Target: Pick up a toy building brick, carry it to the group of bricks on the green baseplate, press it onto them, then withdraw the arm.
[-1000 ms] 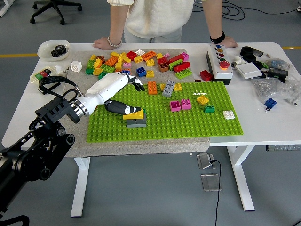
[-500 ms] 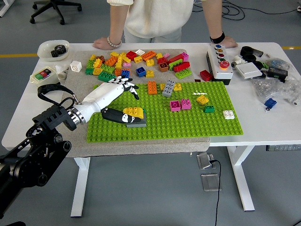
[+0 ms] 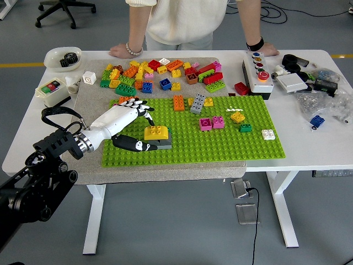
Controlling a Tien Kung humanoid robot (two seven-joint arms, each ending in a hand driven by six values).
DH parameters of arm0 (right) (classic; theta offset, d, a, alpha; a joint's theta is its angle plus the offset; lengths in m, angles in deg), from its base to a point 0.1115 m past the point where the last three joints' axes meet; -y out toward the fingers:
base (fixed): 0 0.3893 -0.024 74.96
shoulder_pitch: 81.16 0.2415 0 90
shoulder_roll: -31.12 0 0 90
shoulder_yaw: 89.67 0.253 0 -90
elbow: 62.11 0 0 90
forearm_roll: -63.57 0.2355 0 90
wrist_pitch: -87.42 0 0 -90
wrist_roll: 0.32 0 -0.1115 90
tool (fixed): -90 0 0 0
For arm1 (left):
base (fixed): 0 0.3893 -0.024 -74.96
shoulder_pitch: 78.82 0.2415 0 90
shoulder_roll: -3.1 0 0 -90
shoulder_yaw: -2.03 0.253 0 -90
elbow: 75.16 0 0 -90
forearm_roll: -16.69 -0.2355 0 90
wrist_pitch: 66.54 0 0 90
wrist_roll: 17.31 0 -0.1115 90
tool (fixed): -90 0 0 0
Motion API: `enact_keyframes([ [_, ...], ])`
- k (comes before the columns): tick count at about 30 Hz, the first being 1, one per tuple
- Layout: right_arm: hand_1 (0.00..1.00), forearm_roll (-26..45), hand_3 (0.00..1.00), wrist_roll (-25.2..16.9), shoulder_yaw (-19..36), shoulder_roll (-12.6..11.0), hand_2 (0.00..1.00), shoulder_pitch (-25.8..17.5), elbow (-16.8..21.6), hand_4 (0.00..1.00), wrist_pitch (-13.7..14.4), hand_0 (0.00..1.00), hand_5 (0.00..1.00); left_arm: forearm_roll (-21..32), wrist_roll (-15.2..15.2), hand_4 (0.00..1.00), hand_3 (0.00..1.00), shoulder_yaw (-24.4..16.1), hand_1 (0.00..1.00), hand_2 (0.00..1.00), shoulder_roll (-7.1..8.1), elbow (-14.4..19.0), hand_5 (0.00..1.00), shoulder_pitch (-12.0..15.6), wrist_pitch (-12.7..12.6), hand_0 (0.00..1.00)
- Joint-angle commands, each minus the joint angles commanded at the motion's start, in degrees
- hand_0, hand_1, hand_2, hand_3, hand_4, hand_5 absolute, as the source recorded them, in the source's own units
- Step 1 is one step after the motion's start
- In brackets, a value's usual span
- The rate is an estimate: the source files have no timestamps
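Observation:
A yellow brick (image 3: 156, 132) sits on top of a grey brick (image 3: 160, 144) on the green baseplate (image 3: 220, 144). My left hand (image 3: 132, 124) lies just to their left over the plate's left edge, open, fingers spread, the thumb low beside the grey brick and holding nothing. Other bricks stand on the plate: an orange one (image 3: 178, 102), a grey stack (image 3: 197, 103), two pink ones (image 3: 212, 122), a yellow one (image 3: 237, 116), a small green one (image 3: 245, 128) and a white one (image 3: 268, 134). The right arm is out of view.
A pile of loose bricks (image 3: 160, 74) lies on the grey mat behind the plate. A person stands at the far side with both hands (image 3: 119, 51) resting on the table. A button box (image 3: 257, 73), a white bowl (image 3: 62, 57) and clutter at the right edge surround the mat.
My left hand has let go of the yellow brick and drawn back to the left and toward me. The yellow brick stays on the grey one.

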Motion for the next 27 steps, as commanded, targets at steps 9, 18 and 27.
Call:
enact_keyframes([
  [9,0.633,-0.08,0.612,-0.01,-0.06,0.01,0.674,-0.03,0.0,0.82,0.01,0.739,0.522,1.58,-0.66,0.998,0.592,-0.27,0.998,0.893,-0.21,2.02,0.622,0.85,0.77,0.998],
  [18,0.633,-0.07,0.612,-0.01,0.0,-0.01,0.674,-0.01,0.0,0.819,0.03,0.739,0.522,1.59,-1.0,0.998,0.594,0.07,0.998,0.888,-0.48,2.52,0.613,1.39,1.1,0.998],
  [27,0.633,-0.01,0.612,-0.02,-0.04,0.0,0.674,0.09,0.0,0.819,0.03,0.74,0.522,1.72,-1.16,0.998,0.594,0.68,0.998,0.887,-1.3,1.43,0.613,1.4,1.18,0.998],
])
